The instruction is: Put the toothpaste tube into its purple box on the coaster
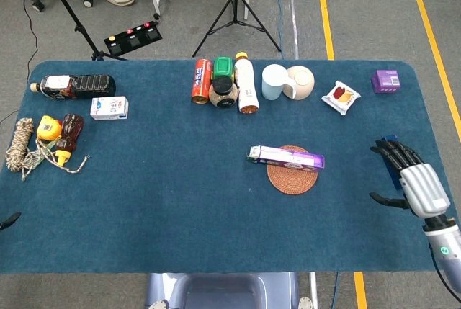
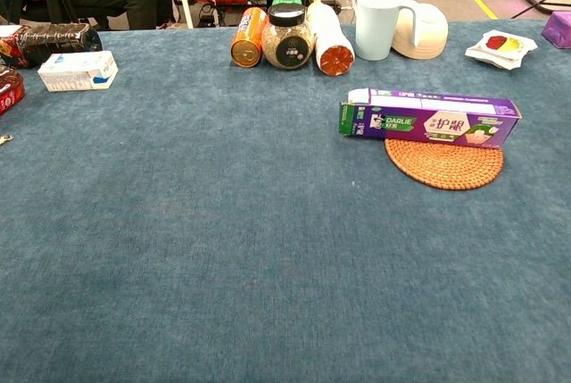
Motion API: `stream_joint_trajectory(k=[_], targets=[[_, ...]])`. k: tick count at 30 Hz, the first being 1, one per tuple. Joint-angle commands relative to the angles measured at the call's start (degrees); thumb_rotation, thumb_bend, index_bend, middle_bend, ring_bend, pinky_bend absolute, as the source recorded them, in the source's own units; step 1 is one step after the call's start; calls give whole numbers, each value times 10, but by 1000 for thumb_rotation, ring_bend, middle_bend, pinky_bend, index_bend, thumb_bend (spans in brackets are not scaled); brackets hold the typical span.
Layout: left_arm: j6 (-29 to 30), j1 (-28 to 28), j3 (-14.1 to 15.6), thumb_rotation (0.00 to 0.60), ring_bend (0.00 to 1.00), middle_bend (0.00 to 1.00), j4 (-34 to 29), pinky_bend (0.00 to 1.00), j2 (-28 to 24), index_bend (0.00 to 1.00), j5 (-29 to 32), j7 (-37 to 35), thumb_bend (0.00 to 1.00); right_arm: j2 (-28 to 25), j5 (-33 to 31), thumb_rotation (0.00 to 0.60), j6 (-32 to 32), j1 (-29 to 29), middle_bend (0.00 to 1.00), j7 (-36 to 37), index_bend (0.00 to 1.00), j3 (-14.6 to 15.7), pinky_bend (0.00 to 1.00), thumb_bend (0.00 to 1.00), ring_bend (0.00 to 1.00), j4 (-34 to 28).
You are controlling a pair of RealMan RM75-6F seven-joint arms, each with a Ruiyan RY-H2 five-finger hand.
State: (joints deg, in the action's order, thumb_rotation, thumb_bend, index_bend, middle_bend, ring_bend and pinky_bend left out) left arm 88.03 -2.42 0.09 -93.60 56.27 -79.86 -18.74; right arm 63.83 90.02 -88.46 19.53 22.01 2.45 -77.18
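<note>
The purple toothpaste box (image 1: 285, 156) lies flat across the far edge of the round woven coaster (image 1: 292, 176), its left end sticking out past it. In the chest view the box (image 2: 428, 121) and the coaster (image 2: 443, 163) stand alone, with no hand near them. I see no tube outside the box. My right hand (image 1: 413, 181) hovers near the table's right front edge, far from the box, fingers spread and holding nothing. Only a dark tip of my left hand (image 1: 9, 220) shows at the left edge.
A can (image 1: 201, 81), jar (image 1: 224, 90), bottle (image 1: 246, 86), mug (image 1: 274, 82) and bowl (image 1: 301, 81) line the back. A snack packet (image 1: 341, 96) and small purple box (image 1: 386, 81) sit back right. A blue box (image 1: 392, 171) lies under my right hand. Rope (image 1: 21, 147) lies left.
</note>
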Motion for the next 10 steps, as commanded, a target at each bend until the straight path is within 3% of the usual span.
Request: stream_joint_trajectory(k=[1, 10], targets=[[38, 31, 13, 600, 0, 0, 31, 140, 38, 0, -16, 5, 73, -20, 6, 600, -32, -35, 128, -47, 167, 9, 155, 0, 104, -44], [58, 46, 9, 600, 0, 0, 32, 138, 56, 0, -38, 16, 72, -17, 8, 600, -48, -80, 109, -105, 173, 12, 126, 0, 82, -82]])
